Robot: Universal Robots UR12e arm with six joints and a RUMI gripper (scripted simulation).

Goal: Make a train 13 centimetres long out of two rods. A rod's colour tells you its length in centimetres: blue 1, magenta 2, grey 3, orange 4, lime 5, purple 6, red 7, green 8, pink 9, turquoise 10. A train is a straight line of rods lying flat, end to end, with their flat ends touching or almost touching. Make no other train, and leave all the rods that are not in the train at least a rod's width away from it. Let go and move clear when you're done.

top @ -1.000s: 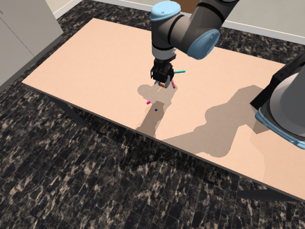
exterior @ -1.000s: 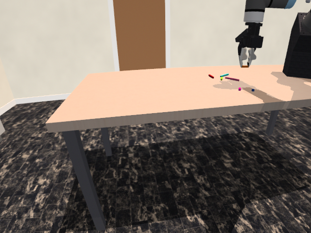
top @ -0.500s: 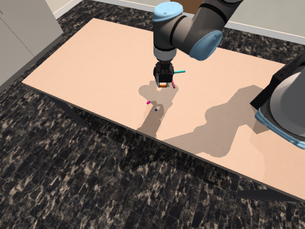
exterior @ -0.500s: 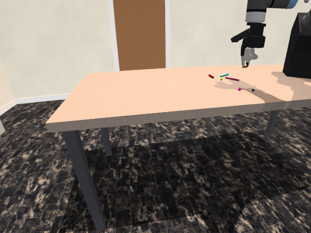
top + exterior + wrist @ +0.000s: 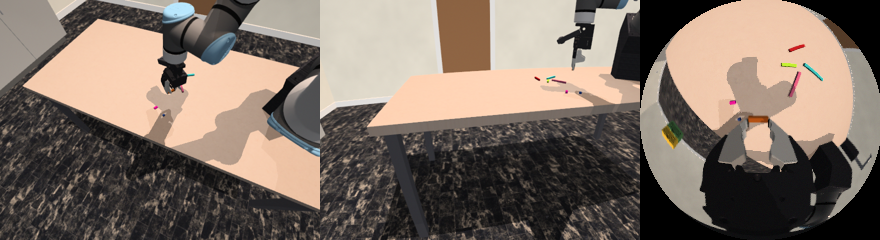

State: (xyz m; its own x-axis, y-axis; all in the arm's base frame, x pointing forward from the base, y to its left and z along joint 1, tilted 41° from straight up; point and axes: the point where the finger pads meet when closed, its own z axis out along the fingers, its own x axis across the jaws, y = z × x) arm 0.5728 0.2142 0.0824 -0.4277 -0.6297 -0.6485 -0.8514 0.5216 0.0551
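We have the gripper (image 5: 170,92) (image 5: 573,69) (image 5: 758,119) closed on the orange rod (image 5: 172,90) (image 5: 758,119), raised above the table (image 5: 85,56) (image 5: 464,95) (image 5: 705,45); open tabletop spreads across the wrist view's upper left.

From over here, the arm (image 5: 200,31) (image 5: 587,7) is dark grey with black rings and glossy light-blue caps. A pale silver collar (image 5: 174,57) (image 5: 584,17) sits above the gripper (image 5: 171,90) (image 5: 573,69) (image 5: 758,120), which is blocky and black with smooth grey fingers (image 5: 167,87). The base (image 5: 273,99) (image 5: 625,59) is boxy and black, and one blue cap shows a small round mark.
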